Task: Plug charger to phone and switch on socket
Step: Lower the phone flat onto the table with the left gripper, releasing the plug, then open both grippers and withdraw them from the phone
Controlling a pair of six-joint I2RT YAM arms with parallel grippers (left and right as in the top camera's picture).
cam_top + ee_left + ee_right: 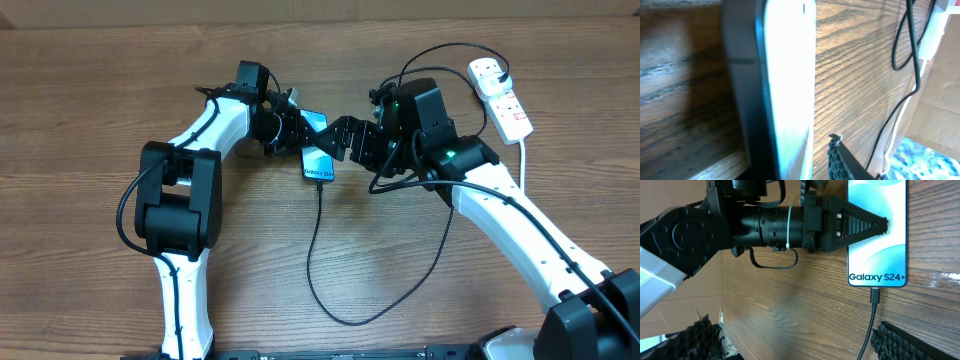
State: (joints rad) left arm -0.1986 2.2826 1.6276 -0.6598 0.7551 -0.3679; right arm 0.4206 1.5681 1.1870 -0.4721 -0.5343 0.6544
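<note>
The phone (318, 163) lies on the wooden table (120, 90) with its light blue screen up. In the right wrist view its "Galaxy S24+" text (876, 277) is readable. The charger (312, 250), a thin black cable, has its connector tip (875, 296) seated in the phone's lower edge. My left gripper (297, 131) straddles the phone's left long side, open: one finger (841, 159) stands a little off the screen (790, 75), and the other is hidden behind the phone. My right gripper (800, 347) is open well above the table, holding nothing. The white socket (499, 92) sits far right.
The charger cable loops toward the table's front edge (350, 320) and runs back up under my right arm (500, 210) to the socket. A thick white cord (522, 160) trails from the socket along the right side.
</note>
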